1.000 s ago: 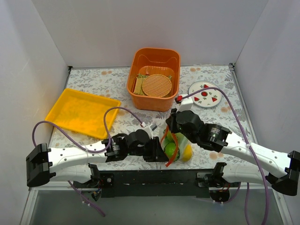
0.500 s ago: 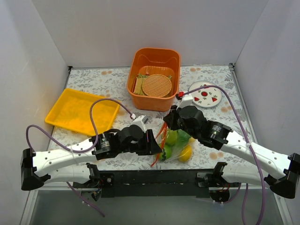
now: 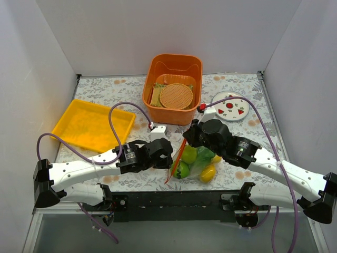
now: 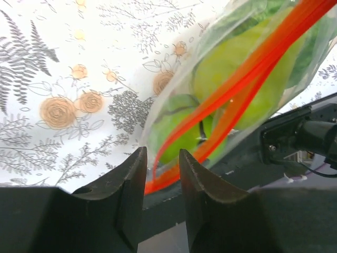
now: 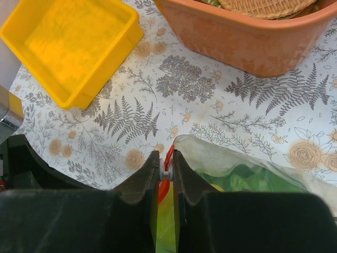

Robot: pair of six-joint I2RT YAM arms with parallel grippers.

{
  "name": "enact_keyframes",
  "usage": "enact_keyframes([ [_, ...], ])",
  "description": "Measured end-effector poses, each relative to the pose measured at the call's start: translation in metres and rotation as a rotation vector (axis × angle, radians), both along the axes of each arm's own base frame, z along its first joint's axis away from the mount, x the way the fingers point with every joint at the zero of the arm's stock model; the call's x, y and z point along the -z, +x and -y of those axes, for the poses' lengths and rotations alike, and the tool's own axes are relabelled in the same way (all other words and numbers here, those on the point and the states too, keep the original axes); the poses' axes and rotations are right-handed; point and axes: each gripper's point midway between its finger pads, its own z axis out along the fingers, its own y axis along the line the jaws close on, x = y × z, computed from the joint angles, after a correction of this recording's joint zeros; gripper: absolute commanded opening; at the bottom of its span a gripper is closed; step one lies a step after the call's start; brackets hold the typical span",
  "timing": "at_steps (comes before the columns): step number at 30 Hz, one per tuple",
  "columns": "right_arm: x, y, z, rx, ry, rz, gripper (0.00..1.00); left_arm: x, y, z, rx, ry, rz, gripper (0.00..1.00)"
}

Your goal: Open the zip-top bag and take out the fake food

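zip-top bag [image 3: 200, 162] sits near the middle of the table's near edge, between both grippers, on the floral cloth [image 3: 105, 92]. Inside it: limes [image 3: 188, 154], a lemon [image 3: 207, 173] and something green and leafy. Right gripper [image 5: 166, 158] is pinching the orange-red zip strip [image 5: 168, 152] at the bag's far end, fingers pressed together on it. Left gripper [image 4: 161, 155] is at the near-left end, fingers a narrow gap apart with strip and bag edge running between them; cannot tell if it's actually clamped. Orange bin [image 3: 174, 113] is at the far edge, yellow tray [image 3: 92, 125] at the left edge
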Motion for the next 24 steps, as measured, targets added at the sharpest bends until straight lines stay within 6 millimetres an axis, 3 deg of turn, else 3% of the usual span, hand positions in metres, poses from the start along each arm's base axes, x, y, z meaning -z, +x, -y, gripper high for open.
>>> enact_keyframes([
  [9, 0.000, -0.002, 0.001, -0.007, 0.008, 0.000, 0.01, -0.002, 0.008, -0.009, -0.003, 0.055, 0.054, 0.29],
  [24, 0.001, -0.004, -0.002, -0.022, 0.016, -0.004, 0.01, -0.008, 0.012, 0.004, 0.050, 0.017, 0.100, 0.29],
])
